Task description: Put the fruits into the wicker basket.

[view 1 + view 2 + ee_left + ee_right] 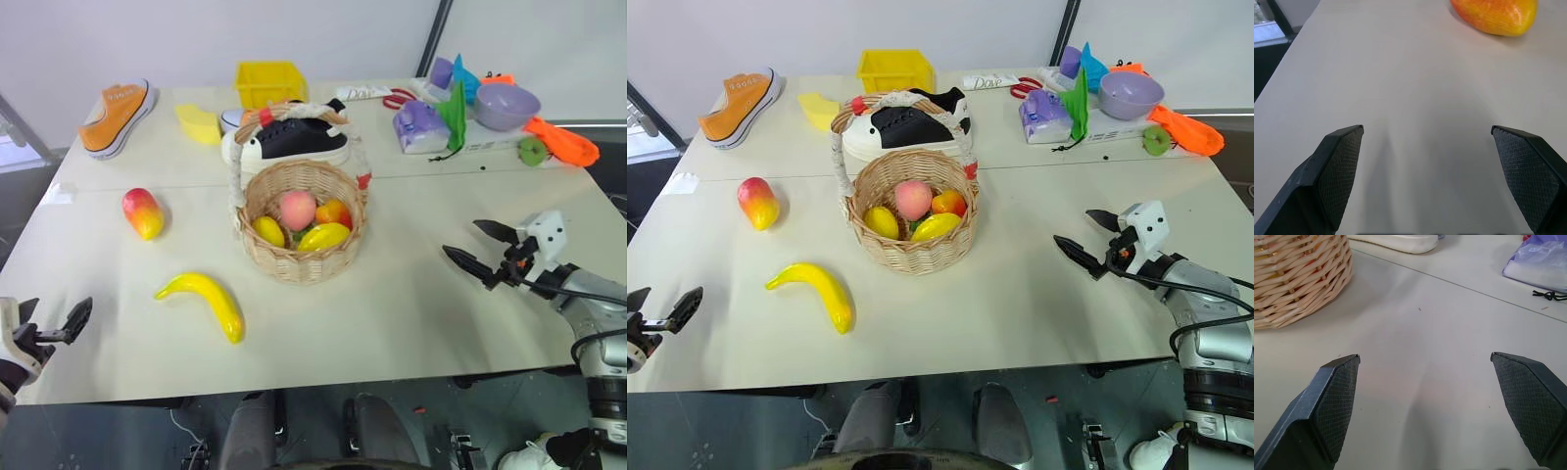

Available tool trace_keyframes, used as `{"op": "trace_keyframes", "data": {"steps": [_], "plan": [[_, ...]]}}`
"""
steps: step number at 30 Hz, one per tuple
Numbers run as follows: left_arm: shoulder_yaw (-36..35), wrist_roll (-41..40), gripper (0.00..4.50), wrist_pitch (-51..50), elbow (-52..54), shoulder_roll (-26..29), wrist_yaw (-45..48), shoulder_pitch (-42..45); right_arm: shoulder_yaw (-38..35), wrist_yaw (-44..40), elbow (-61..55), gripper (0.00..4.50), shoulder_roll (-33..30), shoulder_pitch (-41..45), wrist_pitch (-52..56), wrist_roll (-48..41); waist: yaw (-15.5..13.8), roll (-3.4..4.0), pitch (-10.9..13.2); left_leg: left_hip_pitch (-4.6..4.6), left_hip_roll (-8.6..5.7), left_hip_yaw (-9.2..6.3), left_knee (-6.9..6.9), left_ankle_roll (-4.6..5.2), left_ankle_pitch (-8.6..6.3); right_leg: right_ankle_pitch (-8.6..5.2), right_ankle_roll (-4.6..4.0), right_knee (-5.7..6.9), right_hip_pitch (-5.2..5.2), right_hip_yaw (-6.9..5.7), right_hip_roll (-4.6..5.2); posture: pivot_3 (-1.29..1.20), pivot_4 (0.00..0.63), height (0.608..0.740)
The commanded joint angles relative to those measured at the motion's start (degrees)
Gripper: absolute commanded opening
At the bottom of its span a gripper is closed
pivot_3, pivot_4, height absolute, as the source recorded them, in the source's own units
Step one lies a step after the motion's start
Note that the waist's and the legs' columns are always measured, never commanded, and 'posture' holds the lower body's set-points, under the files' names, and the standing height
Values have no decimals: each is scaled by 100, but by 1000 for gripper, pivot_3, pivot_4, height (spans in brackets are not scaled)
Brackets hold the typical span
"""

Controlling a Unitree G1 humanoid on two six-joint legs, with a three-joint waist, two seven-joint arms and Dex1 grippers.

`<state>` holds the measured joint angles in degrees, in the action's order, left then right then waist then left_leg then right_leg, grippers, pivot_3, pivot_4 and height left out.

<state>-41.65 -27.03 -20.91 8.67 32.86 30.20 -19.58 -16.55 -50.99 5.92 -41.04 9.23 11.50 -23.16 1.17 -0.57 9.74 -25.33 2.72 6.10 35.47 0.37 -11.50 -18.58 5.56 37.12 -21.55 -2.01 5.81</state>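
The round tan woven wicker basket (302, 220) sits mid-frame. The long curved yellow toy banana (206, 301) lies lower left, slanting down-right, and the red-and-yellow toy mango (143, 212) is above it. Left gripper (54, 321) is nearer; right gripper (480, 247) is far right. Both are spread wide, empty.

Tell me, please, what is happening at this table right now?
The humanoid robot is gathering toy fruit into the wicker basket, which already holds several pieces. The banana and the mango lie on the table to the basket's left, untouched. The left pincer hovers open at the table's near left edge, with the mango ahead of it. The right pincer hangs open over the table to the right of the basket, holding nothing.
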Motion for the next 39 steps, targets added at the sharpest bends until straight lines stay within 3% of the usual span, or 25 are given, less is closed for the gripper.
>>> {"op": "trace_keyframes", "data": {"steps": [1,9,16,23,28,32,39], "plan": [[-197,-128,4500,2,240,-17,-110,13,-29,61,-138,4472,-11,164,-22,-10,-1,0,0,0,0,0,0,0,0,0,0,0,-1,0,0,0,150,733],[-119,-311,4500,-375,440,-67,-558,358,86,131,-312,4472,79,307,30,-33,-5,0,0,0,0,0,0,0,1,0,0,0,11,-1,-1,0,150,733],[472,-261,4500,-884,931,-29,-956,987,250,92,-814,4472,138,324,267,-184,-33,-1,-1,0,-1,0,8,2,2,2,3,4,18,-5,-3,0,150,733],[998,92,4500,-1373,641,180,-1449,1962,503,-337,-2408,4472,-79,-105,1167,-910,-36,-2,-1,-1,3,0,12,17,11,12,22,9,20,-7,-14,0,150,733],[1558,385,4500,-1883,566,161,-1906,2839,1273,-578,-3773,4472,-216,-261,1629,-1213,-45,-12,-5,-2,5,-4,17,18,12,14,25,13,21,-9,-18,0,150,733],[2071,741,4500,-2219,116,92,-2287,3666,1854,-308,-4000,4472,128,150,1591,-1013,-49,-28,-5,-2,4,-5,28,19,13,15,28,19,23,-11,-22,0,150,733],[2459,1249,4500,-2523,-999,57,-2725,4932,2060,-277,-3924,4472,271,295,1466,-935,-68,-43,-2,-14,4,-7,51,23,12,24,46,29,21,-28,-27,0,150,733]]}}
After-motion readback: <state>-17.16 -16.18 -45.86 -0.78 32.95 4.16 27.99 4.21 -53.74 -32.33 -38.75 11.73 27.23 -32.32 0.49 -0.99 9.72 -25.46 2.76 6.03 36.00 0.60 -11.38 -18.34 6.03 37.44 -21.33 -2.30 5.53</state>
